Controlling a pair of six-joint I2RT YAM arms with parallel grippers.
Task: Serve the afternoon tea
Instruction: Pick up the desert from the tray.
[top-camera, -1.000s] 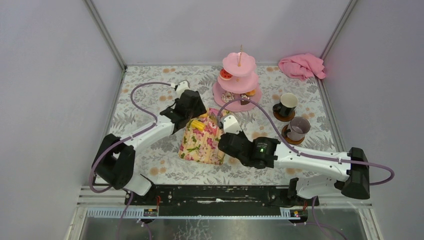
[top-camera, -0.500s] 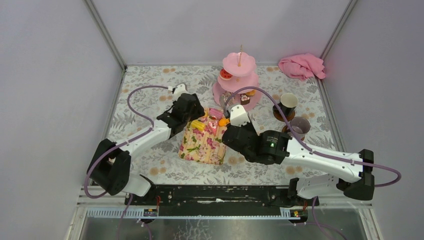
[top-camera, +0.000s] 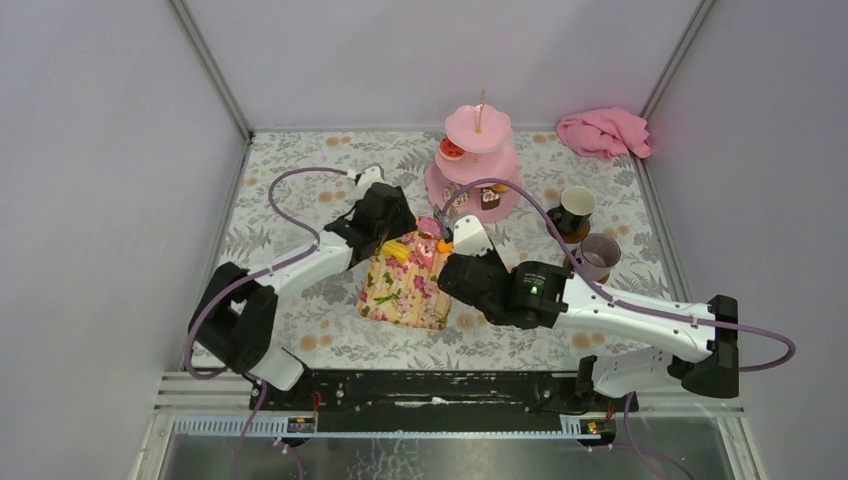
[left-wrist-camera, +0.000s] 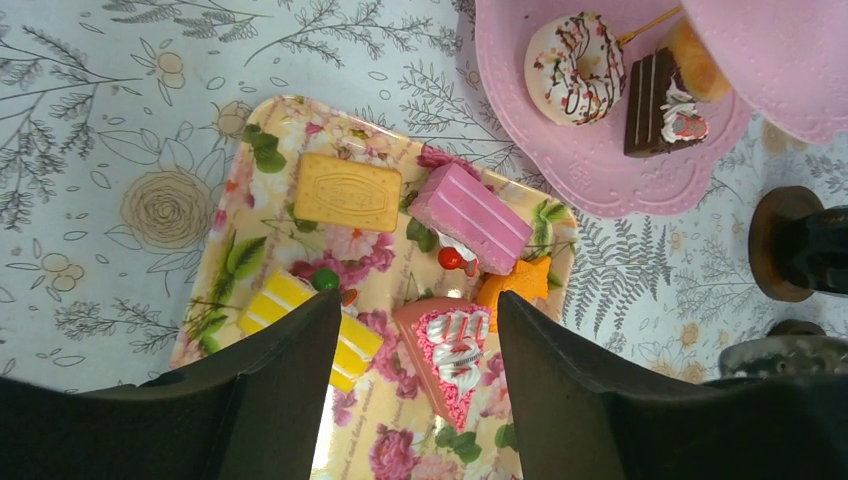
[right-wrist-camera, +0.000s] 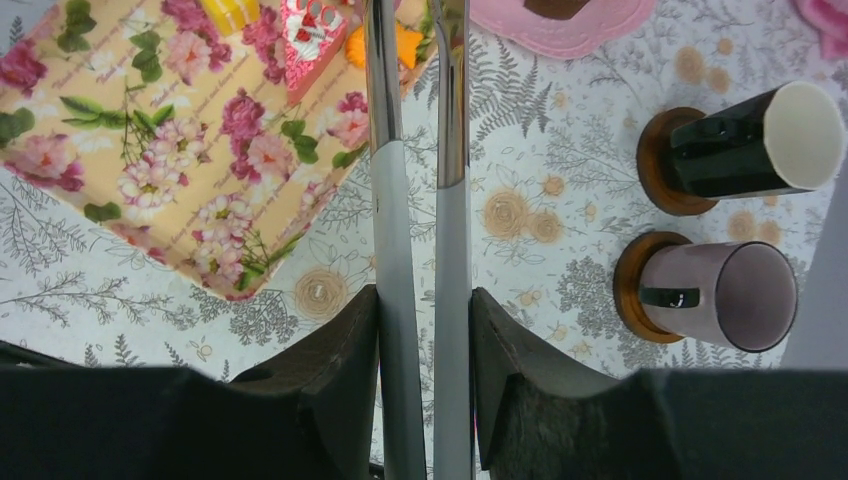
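Left wrist: pink cake (left-wrist-camera: 450, 352) beneath gripper (left-wrist-camera: 417, 305)

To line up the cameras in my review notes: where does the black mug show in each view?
Top external: the black mug is right of centre, right of the pink stand.
Left wrist: cut off at the right edge.
Right wrist: upper right, right of the tongs.
Shared landmark: the floral tray.
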